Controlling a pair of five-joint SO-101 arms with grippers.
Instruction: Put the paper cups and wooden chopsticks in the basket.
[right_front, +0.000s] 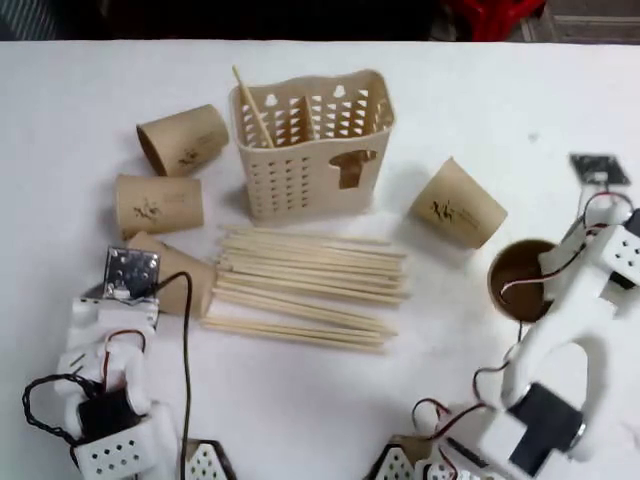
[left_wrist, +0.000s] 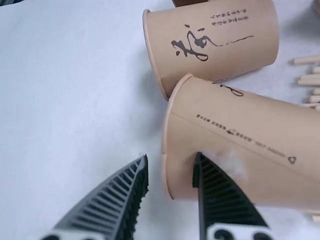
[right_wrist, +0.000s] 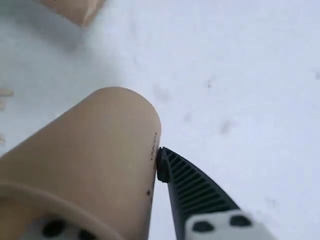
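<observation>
The basket (right_front: 300, 185) stands up at the back middle of the white counter (right_front: 500, 100); one wooden chopstick (right_front: 252, 108) leans inside its left part. The chopstick pile (right_front: 310, 285) lies flat on the counter, just in front of the basket.

Five paper cups are out on the counter. The far paper cup (right_front: 183, 140) lies on its side, left of the basket; the middle paper cup (right_front: 158, 205) (left_wrist: 215, 45) lies on its side just in front of it. The near paper cup (right_front: 188, 280) (left_wrist: 240, 145) also lies on its side, between the left arm (right_front: 105, 350) and the chopstick pile, close to the ends of the sticks. The side paper cup (right_front: 458, 205) lies tipped over, right of the basket.

The left jaws are open, right at the mouth of the near paper cup; one black finger (left_wrist: 115, 205) is out past the rim, over bare counter; the other finger (left_wrist: 220, 200) is over the cup's wall. It is hard to tell if that finger touches the cup.

The right arm (right_front: 575, 310) has the held paper cup (right_front: 520, 280) (right_wrist: 90, 150) on the right side of the counter, well apart from the basket, with its brown inside facing up. The right jaws are closed on this cup's wall near the rim; one black finger (right_wrist: 185, 185) presses its outside; the other finger is hidden. It is not clear if the cup is off the counter.
</observation>
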